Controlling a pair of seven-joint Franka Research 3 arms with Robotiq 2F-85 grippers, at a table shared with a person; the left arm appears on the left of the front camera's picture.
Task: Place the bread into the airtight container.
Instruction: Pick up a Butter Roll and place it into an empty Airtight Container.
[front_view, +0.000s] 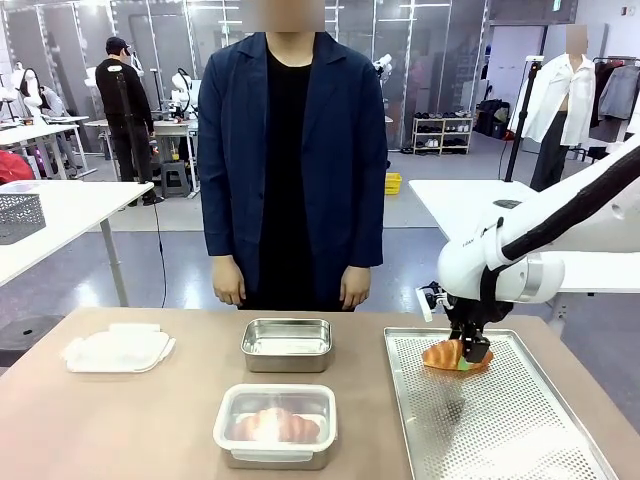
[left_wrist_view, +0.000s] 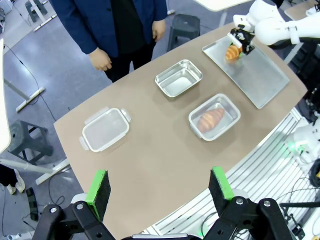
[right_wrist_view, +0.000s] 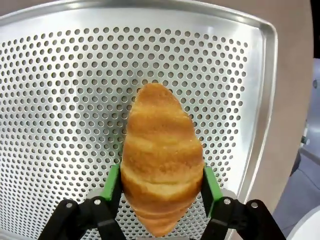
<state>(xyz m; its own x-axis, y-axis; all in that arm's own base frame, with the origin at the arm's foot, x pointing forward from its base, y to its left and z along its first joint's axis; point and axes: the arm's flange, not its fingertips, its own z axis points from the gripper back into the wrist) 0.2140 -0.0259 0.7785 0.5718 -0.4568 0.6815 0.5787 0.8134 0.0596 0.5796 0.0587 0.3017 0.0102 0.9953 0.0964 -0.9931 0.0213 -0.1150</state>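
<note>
**Left wrist view: table from above**

The left gripper is seen with jaws wide apart and nothing between them, above the near edge of the table. A lid, an empty steel box and a container holding a second croissant are laid out. On the tray, the right gripper is down on a croissant. A person's hand hangs beyond.

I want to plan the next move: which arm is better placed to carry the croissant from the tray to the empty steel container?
Right. The right claw has its pads on both sides of the croissant on the tray. The left claw hangs open, far from it.
</note>
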